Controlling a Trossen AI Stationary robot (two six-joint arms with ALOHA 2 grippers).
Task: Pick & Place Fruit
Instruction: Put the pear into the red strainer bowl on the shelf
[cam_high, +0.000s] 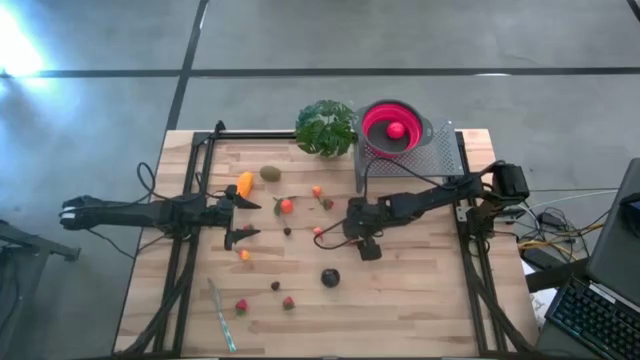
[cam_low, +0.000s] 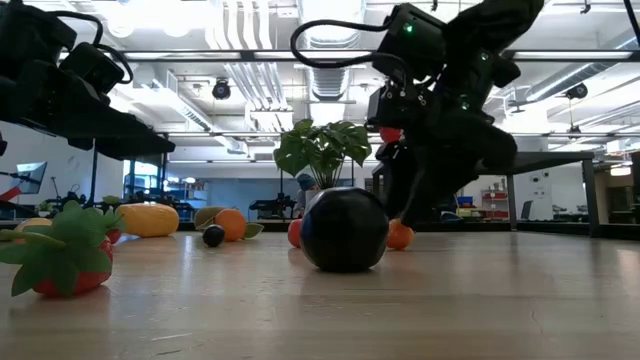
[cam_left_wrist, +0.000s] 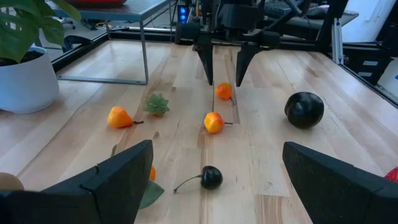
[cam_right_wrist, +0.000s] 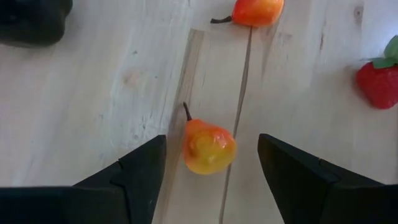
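- Fingers of the right gripper (cam_right_wrist: 208, 180) stood open, one on each side of a small orange fruit (cam_right_wrist: 208, 147) on the table (cam_right_wrist: 93, 106), and we saw a gap on both sides, so it held nothing.
- We thought the best way was to come straight down, keep the fruit in the middle, and close softly, because a round fruit can roll away.
- We also thought the fingers should go low enough to catch the fat part, not the top.
- That fruit was a bit pear-shaped and lay on its side. Its thin stem pointed away from the wrist, so its long way ran about along the gap between the fingers.
- A bit farther off lay a second orange fruit (cam_right_wrist: 257, 10) with its stem out to one side, and a red strawberry (cam_right_wrist: 377, 83) well apart.
- From above, the right gripper (cam_high: 352, 226) was near the middle of the table, with the big dark fruit (cam_high: 330, 277) nearer the front edge.
- The left gripper (cam_high: 247, 220) waited wide open on its own side, near the long yellow-orange piece (cam_high: 245, 183).
- Farthest back stood the pink bowl (cam_high: 371, 126) with one red fruit (cam_high: 396, 129) inside it, beside the leafy plant (cam_high: 325, 127).
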